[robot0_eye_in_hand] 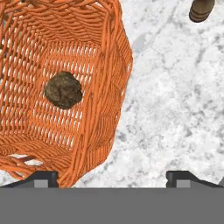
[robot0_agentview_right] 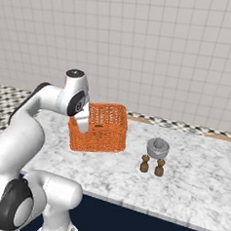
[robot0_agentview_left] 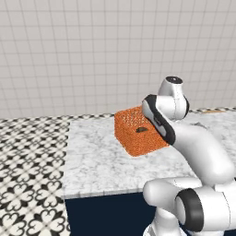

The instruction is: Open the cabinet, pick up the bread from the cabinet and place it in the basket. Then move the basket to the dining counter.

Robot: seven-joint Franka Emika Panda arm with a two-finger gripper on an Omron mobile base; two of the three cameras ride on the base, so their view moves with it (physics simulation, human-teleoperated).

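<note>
Bread (robot0_eye_in_hand: 64, 89): lying inside basket (robot0_eye_in_hand: 103, 87) | Basket: standing on marbled worktop (robot0_agentview_left: 92, 161) | Tool (robot0_eye_in_hand: 112, 177): open, empty, straddling basket's near wall | Risk: closing on thin weave could slip, tip basket, spill bread.

I have the arm folded forward and bent down at the wrist, hand pointing downward. The gripper (robot0_eye_in_hand: 112, 177) has its fingertips (robot0_eye_in_hand: 43, 177) spread wide with nothing between them, though I see just their ends.
</note>
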